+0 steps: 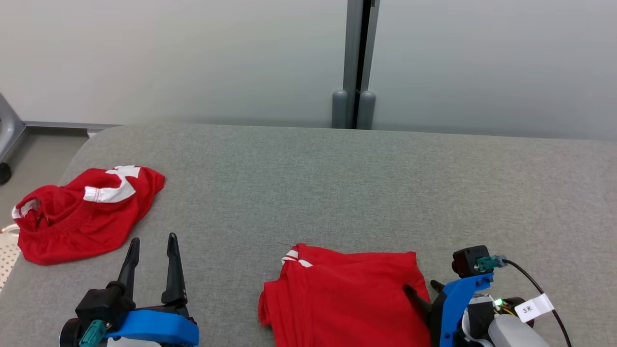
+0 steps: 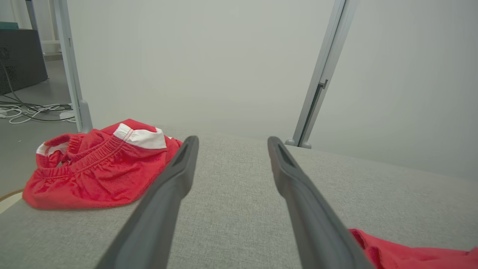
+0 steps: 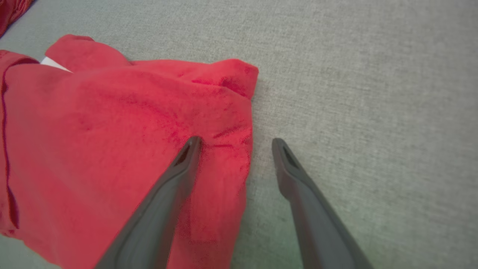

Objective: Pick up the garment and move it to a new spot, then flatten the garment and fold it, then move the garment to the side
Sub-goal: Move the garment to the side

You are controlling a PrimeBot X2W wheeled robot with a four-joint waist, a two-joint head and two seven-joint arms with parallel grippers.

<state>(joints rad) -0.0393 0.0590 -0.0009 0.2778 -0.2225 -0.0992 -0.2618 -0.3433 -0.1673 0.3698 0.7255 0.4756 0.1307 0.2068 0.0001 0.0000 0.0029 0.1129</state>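
Red jersey cloth, thin and faintly shiny, makes up the folded red garment with white trim (image 1: 347, 294), which lies as a rough rectangle near the front edge of the grey fabric-covered table (image 1: 337, 183), right of centre. The right end effector (image 1: 420, 286) is spread wide and straddles the garment's right-hand edge. In the right wrist view (image 3: 236, 141) one dark finger presses a small dimple into the cloth (image 3: 112, 149), while the other stands over bare table just beside the hem, so nothing is pinched yet. The left end effector (image 1: 153, 238) is also spread and holds nothing, hovering above the table well left of the fold. Its wrist view (image 2: 233, 141) shows a corner of the same garment (image 2: 410, 256) at the lower right. Crumpled red shorts with a gathered waistband and white patches (image 1: 87, 217) sit apart at the table's far left corner (image 2: 93, 175). The folded piece looks very light and entirely limp, likely to sag and spill its layers open if lifted by one point. The weave of the table cover probably drags on it, so sliding may rumple the underside. A sound hold would seem to be the stacked right edge, with every layer pinched together and the left side supported too if the fold is to survive the move aside
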